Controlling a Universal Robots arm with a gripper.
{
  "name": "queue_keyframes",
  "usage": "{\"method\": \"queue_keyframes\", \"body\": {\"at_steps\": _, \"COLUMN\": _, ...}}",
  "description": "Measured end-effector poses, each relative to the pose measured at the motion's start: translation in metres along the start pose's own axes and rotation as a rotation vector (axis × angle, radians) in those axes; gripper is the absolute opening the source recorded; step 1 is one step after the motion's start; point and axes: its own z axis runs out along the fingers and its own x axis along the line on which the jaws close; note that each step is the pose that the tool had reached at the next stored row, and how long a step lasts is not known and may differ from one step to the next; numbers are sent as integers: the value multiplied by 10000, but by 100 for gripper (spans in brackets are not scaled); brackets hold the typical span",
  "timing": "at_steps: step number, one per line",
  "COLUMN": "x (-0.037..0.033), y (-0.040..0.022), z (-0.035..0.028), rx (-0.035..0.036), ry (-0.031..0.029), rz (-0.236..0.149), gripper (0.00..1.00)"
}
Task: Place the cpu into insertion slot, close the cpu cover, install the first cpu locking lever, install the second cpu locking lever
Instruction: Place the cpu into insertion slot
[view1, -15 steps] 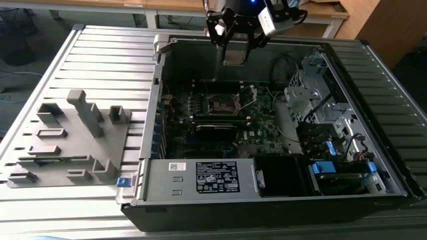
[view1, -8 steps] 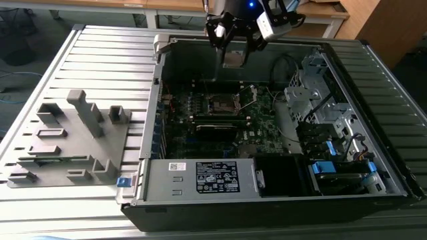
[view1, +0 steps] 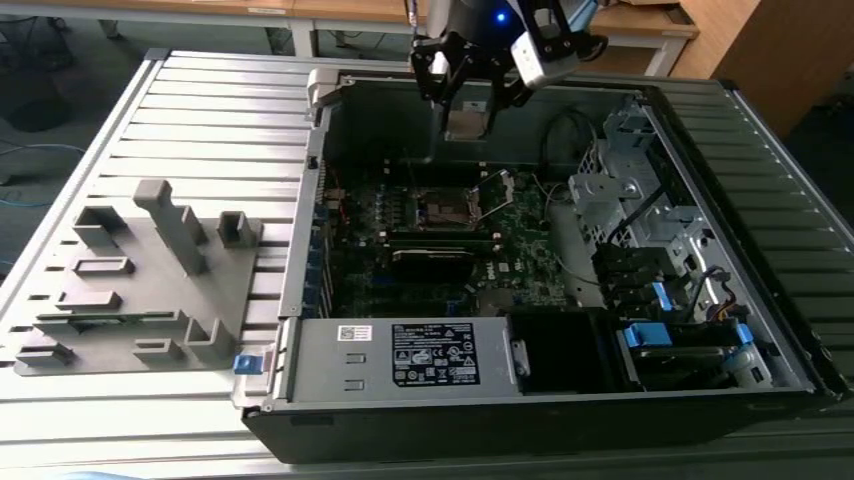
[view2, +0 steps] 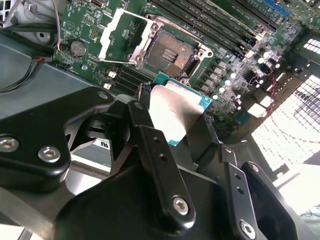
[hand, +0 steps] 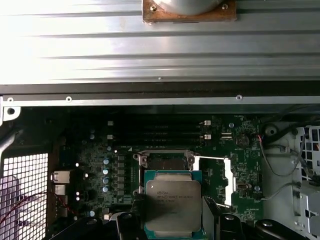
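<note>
Above the bare socket (view1: 447, 208), my end effector (view1: 467, 110) pinches the flat grey cpu (hand: 172, 202); silvery cover (view1: 497, 190) open, exterior view's two o'clock.

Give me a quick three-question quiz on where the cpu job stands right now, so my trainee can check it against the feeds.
1. True or false: the small flat square cpu with the dull silver-grey metal top already sits in the empty square socket.
2. The thin silvery metal cpu cover frame is: A) shut over the socket; B) swung open beside the socket; C) missing altogether.
3. Fill in: the black two-finger gripper is shut on the ____.
Key: 1 false; 2 B; 3 cpu.
</note>
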Motion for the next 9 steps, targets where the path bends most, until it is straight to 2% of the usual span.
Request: {"method": "queue_keyframes", "body": {"at_steps": 9, "x": -2, "y": -11, "z": 114, "rx": -3, "ry": -2, "rz": 0, "gripper": 54}}
